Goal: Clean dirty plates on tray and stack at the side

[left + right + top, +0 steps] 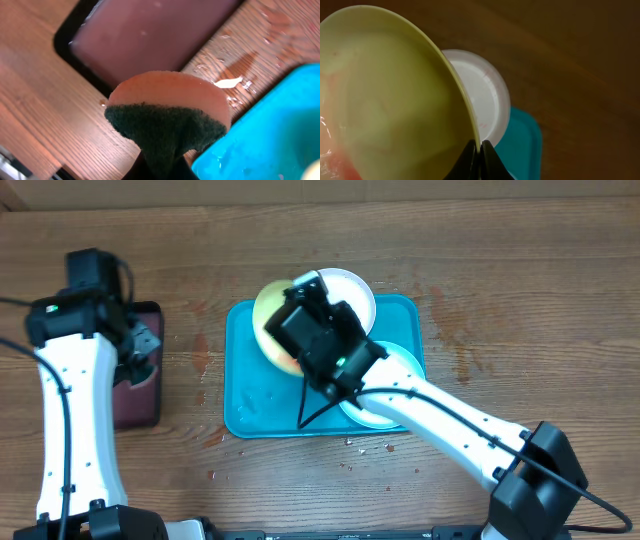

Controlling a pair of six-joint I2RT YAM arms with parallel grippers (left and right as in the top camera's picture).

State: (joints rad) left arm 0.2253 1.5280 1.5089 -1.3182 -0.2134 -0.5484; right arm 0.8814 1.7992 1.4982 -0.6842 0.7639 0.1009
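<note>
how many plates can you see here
3: yellow-green plate, tilted, held by the right gripper; white plate at the tray's far edge; teal-rimmed plate on the tray, partly hidden under the right arm.

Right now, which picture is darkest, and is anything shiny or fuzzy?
Overhead view: bright and sharp. Left wrist view: the sponge looms close and slightly fuzzy, and wet patches on the wooden table glint white. Right wrist view: darkest, the table nearly black behind the yellow-green plate held by the right pincer.
</note>
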